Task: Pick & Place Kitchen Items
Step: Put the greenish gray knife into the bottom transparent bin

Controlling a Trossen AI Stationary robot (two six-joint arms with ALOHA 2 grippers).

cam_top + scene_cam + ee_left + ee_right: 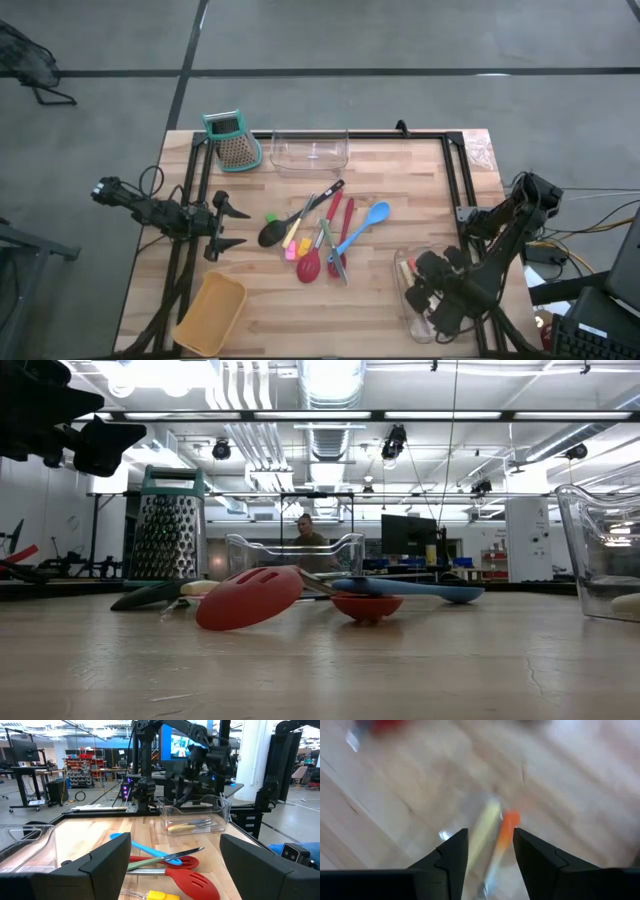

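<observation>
Here the right gripper (pixel 432 300) hangs over the clear bin (pixel 412 262), fingers apart above an orange tool (pixel 506 831); the left gripper (pixel 222 228) waits open beside the utensils (pixel 320 238).

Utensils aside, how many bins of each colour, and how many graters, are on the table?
clear bins: 2
tan bin: 1
grater: 1
total: 4

Grey concrete floor (pixel 100 110) crossed by dark seam lines, pale wooden plank worktop (pixel 400 180) in a black metal frame, open workshop hall with white ceiling ducts (pixel 330 385) and bright strip lights, dark computer monitor (pixel 407 534), seated person (pixel 305 530) far behind, cluttered desks (pixel 30 772).
</observation>
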